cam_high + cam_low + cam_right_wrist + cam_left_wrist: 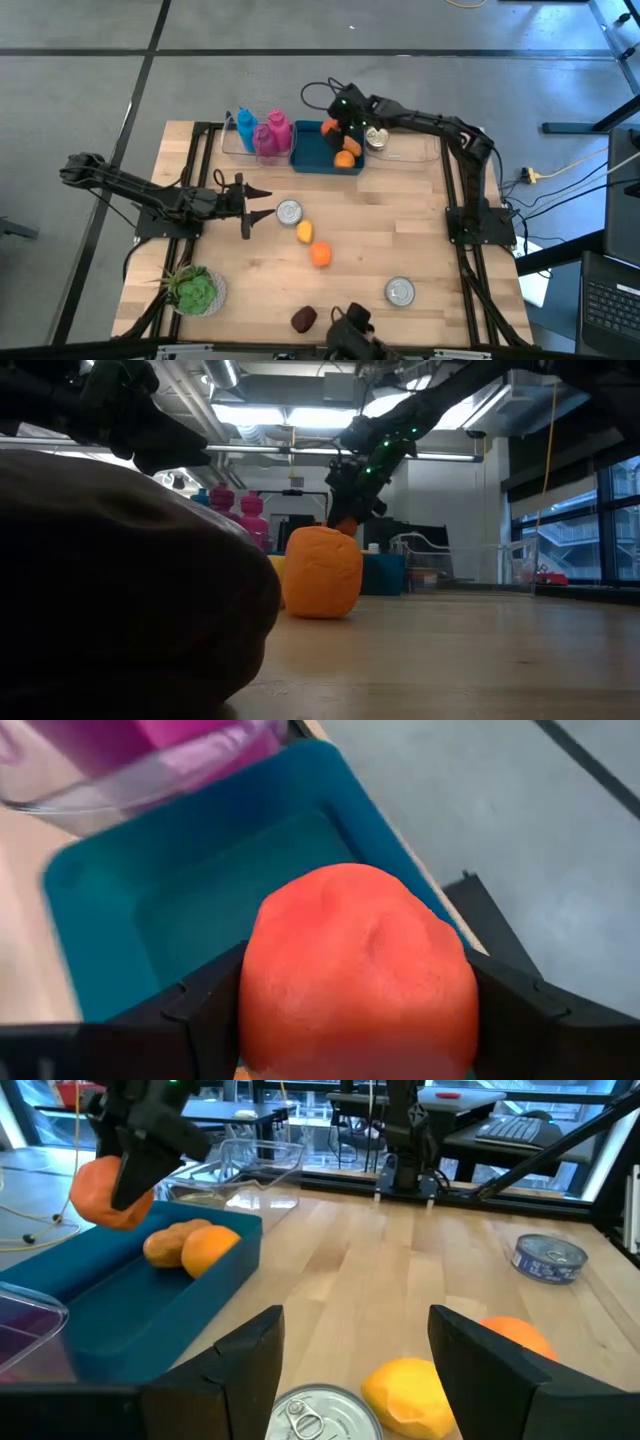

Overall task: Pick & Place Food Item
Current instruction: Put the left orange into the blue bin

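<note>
My right gripper (338, 128) hangs over the far end of the blue bin (318, 152) and is shut on a red-orange food item (360, 970). Two more food pieces, one tan (170, 1242) and one orange (210, 1248), lie in the bin. My left gripper (250, 206) is open and level over the table's left middle, its fingers pointing at a tin can (289, 212). Past that can, a yellow food item (305, 233) and an orange one (320, 255) rest on the wood. My right gripper pinches the red-orange food item between its two fingers (200, 1010), one on each flank (265, 990). The fingers come from above, slanting down. The item is lifted clear above the bin's floor (190, 900), as the left wrist view also shows (105, 1190).
A clear container with a blue bottle (247, 130) and pink bottles (272, 136) stands left of the bin. A second can (400, 291), a dark food item (304, 319) and a green plant (195, 290) sit near the table's near edge. Bare wood lies on the right.
</note>
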